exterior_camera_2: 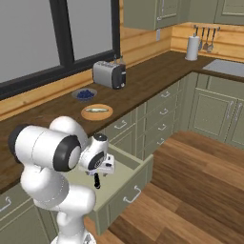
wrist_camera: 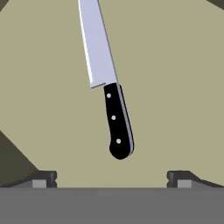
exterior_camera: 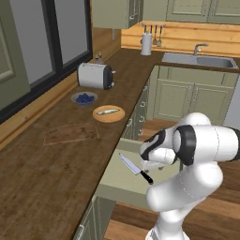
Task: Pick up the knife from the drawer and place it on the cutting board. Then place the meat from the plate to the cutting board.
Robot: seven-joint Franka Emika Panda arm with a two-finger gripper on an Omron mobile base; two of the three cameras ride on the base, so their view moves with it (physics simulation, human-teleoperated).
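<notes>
In this kitchen the drawer (exterior_camera: 123, 180) stands pulled out below the dark counter, the knife (wrist_camera: 107, 83) flat on its floor. The gripper (wrist_camera: 112, 177) hangs above, jaws spread and empty. Descending off the handle, it could pinch the blade.

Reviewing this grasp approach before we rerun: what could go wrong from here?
1. The gripper is open above the knife, and the handle sits about midway between the fingertips; closing before descending would not clamp it.
2. The knife lies flat on the drawer floor, so a descent could jam the fingertips.
3. The meat on the plate is small and easily pushed off later.
</notes>
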